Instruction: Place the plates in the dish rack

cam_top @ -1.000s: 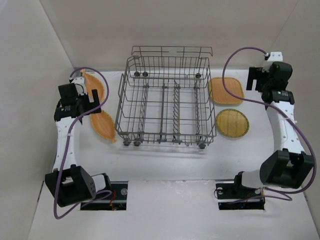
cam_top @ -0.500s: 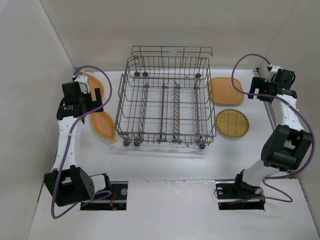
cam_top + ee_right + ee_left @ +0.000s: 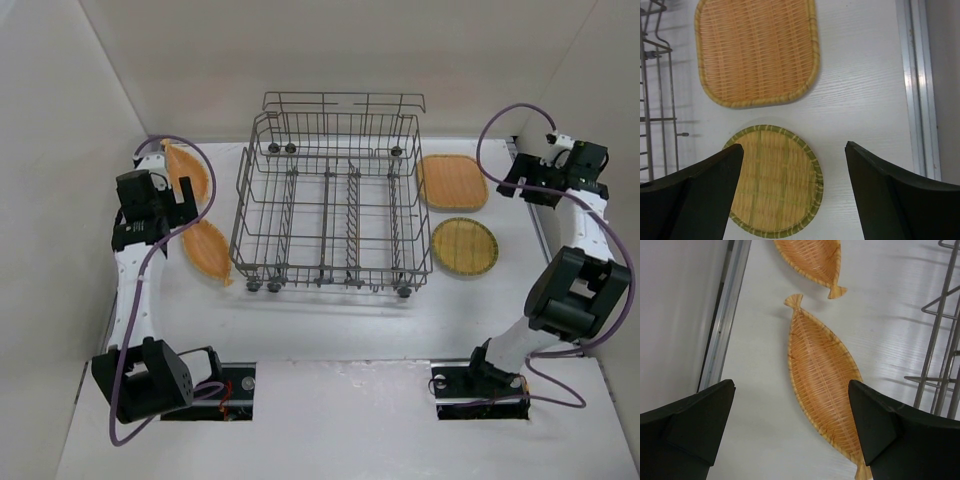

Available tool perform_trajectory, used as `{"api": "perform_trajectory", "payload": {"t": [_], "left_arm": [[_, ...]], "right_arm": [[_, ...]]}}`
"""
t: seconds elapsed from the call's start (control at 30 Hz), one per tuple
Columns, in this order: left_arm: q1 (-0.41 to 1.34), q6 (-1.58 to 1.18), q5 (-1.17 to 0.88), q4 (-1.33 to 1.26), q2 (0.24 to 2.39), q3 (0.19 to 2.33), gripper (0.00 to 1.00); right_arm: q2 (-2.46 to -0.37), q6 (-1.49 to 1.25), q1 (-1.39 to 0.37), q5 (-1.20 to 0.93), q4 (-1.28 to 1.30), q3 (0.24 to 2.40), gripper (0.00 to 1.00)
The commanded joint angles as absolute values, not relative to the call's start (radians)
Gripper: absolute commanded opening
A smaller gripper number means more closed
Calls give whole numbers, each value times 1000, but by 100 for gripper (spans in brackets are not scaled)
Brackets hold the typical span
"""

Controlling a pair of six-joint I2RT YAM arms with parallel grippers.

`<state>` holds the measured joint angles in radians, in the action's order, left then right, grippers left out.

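Your left gripper [image 3: 790, 390] hangs with fingers spread wide above one leaf-shaped plate [image 3: 822, 382]. The second leaf-shaped plate [image 3: 812, 260] lies just beyond it, both flat on the table [image 3: 330, 320] left of the dish rack [image 3: 338, 114]. Your right gripper [image 3: 794, 146], likewise spread and holding nothing, hangs beside the round plate [image 3: 777, 182] and the rounded-rectangular plate [image 3: 757, 50], right of the rack.

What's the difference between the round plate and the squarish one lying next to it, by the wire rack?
Shape: the round plate is a circle, the squarish plate a rectangle with rounded corners.
Colour: the round plate is yellowish with a greenish rim, the squarish plate orange-tan.
Place: the squarish plate lies farther back, the round plate in front of it.
Both are woven and lie flat beside the dish rack, not in it.
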<state>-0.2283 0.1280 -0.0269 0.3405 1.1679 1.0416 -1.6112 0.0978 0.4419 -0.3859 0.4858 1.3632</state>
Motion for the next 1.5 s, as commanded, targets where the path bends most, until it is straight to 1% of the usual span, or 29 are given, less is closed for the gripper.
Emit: {"api": "perform_trajectory", "payload": {"t": [0.0, 0.07, 0.13, 0.23, 0.37, 0.6, 0.67, 0.8, 1.17, 1.3, 1.33, 1.47], "left_arm": [[-234, 129, -118, 345, 1153, 1084, 100], [-245, 111, -188, 376, 1166, 1107, 100], [-254, 94, -218, 382, 1166, 1121, 100], [-262, 77, -221, 393, 1175, 1155, 100], [-272, 72, -219, 413, 1198, 1199, 100], [-271, 40, -224, 422, 1262, 1272, 100], [-269, 34, -224, 422, 1272, 1285, 100], [-272, 35, -227, 431, 1292, 1313, 100], [-268, 41, -230, 479, 1359, 1397, 100], [-266, 46, -235, 500, 1393, 1436, 100], [-265, 48, -235, 506, 1407, 1449, 100], [-263, 51, -235, 518, 1456, 1496, 100]], "right_arm": [[-1670, 80, 470, -563, 515, 1434, 89], [-1729, 55, 476, -610, 541, 1469, 88], [-1793, 13, 482, -668, 555, 1508, 84], [-1918, -79, 504, -799, 597, 1593, 78], [-2051, -146, 513, -853, 640, 1701, 69], [-2173, -189, 510, -772, 655, 1818, 70], [-2207, -201, 510, -770, 666, 1848, 68], [-2259, -259, 510, -793, 661, 1887, 64], [-2367, -327, 509, -816, 640, 1947, 61], [-2410, -356, 509, -854, 632, 1974, 57], [-2419, -367, 509, -865, 626, 1979, 54], [-2444, -429, 506, -899, 583, 1994, 55]]}}
